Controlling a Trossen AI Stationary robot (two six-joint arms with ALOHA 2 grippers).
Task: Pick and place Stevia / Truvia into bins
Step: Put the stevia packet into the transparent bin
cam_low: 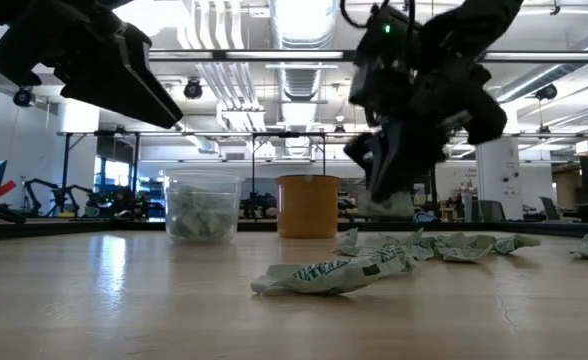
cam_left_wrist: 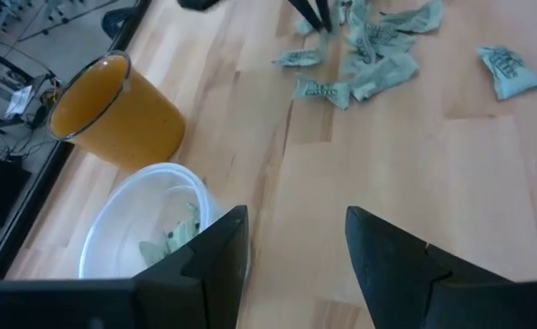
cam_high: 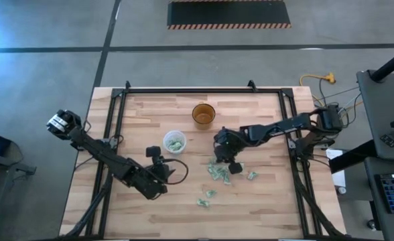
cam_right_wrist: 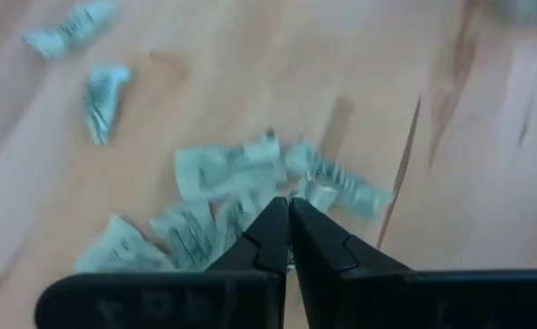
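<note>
Crumpled pale green and white paper sachets point(cam_low: 334, 272) lie nearest on the pale wooden table point(cam_high: 264, 201), and the right gripper point(cam_right_wrist: 289, 212) stands right over their main heap point(cam_high: 218, 171), its two dark fingers pressed together tip to tip; whether a sachet is pinched between them cannot be told. Thin, wrinkled packets crowd around those fingertips, printed with small dark lettering, and two loose ones point(cam_right_wrist: 93, 91) lie farther out from them on the bare boards. Beyond the heap from this gripper, toward the table's far edge, stands the amber-brown round cup point(cam_high: 203, 114), smooth-walled and glossy. Just beside it sits the small round translucent whitish plastic cup point(cam_high: 174, 141), with a few green sachets already inside. The left gripper point(cam_left_wrist: 291, 247) hangs just next to that whitish cup, its blunt dark fingers spread apart with nothing between them, well clear of the heap.
</note>
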